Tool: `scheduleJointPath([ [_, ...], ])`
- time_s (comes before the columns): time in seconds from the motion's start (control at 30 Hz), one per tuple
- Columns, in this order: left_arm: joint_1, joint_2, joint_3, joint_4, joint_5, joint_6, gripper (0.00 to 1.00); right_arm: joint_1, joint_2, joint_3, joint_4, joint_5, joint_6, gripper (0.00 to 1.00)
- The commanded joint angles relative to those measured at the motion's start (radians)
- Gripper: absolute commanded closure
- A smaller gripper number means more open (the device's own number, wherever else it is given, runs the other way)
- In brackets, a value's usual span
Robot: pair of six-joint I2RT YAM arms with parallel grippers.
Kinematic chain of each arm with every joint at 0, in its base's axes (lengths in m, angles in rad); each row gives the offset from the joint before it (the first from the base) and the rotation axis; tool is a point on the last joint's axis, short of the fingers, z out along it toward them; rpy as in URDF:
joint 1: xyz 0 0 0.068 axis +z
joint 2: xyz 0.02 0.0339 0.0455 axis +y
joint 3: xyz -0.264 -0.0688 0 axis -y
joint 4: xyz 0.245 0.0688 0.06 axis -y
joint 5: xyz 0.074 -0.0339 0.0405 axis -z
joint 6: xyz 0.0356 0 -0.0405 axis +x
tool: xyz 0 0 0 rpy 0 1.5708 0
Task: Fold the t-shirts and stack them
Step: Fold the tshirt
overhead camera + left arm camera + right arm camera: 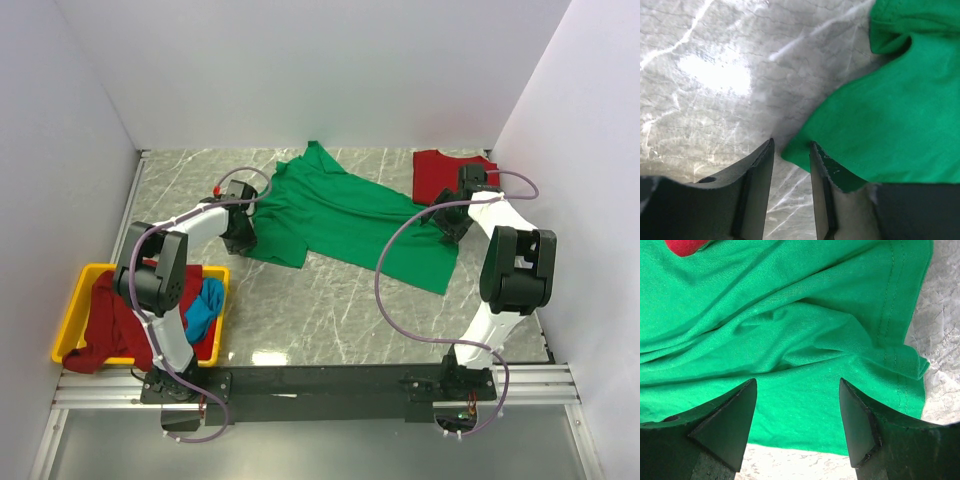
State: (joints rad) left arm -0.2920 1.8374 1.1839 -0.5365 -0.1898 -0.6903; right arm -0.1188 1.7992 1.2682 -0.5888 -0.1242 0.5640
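On marble table (330, 305) btwn white walls (300, 70), green t-shirt (350, 220) lies.

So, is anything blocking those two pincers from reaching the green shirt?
Nothing visible does. The left pincer sits right at a corner of the green shirt, its jaws slightly apart. The right pincer hangs open directly over the cloth near its hem. The red shirt lies beside the green one, not in between.

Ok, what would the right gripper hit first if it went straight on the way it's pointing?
The green t-shirt: its cloth fills the space ahead of the right gripper, probably very close.
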Motion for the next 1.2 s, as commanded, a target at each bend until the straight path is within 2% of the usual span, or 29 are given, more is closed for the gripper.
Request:
scheduleJointPath([
  [0.0,-0.015,0.011,0.026,-0.022,-0.011,0.02,0.6,-0.008,-0.047,-0.01,0.015,0.005,-0.006,0.27],
  [0.17,-0.015,0.014,0.0,-0.011,0.018,0.014,0.7,-0.01,-0.052,-0.016,0.017,0.006,-0.006,0.27],
  [0.27,-0.015,0.014,-0.012,-0.003,0.032,0.012,0.82,-0.008,-0.06,-0.021,0.011,0.009,-0.007,0.27],
  [0.3,-0.015,0.016,-0.01,-0.002,0.033,0.014,0.89,-0.008,-0.063,-0.023,0.007,0.012,-0.007,0.27],
  [0.4,-0.013,0.014,-0.01,-0.002,0.035,0.017,0.99,-0.008,-0.084,-0.046,-0.011,0.029,-0.012,0.27],
  [0.77,0.022,-0.032,-0.001,0.021,0.121,0.028,0.99,-0.03,-0.251,-0.309,-0.069,0.123,0.014,0.27],
  [0.93,0.031,-0.04,0.005,0.01,0.142,0.041,0.99,-0.088,-0.343,-0.401,-0.071,0.155,0.034,0.29],
  [1.17,0.036,-0.066,-0.019,0.007,0.167,0.043,0.99,-0.113,-0.366,-0.516,-0.01,0.127,0.053,0.44],
])
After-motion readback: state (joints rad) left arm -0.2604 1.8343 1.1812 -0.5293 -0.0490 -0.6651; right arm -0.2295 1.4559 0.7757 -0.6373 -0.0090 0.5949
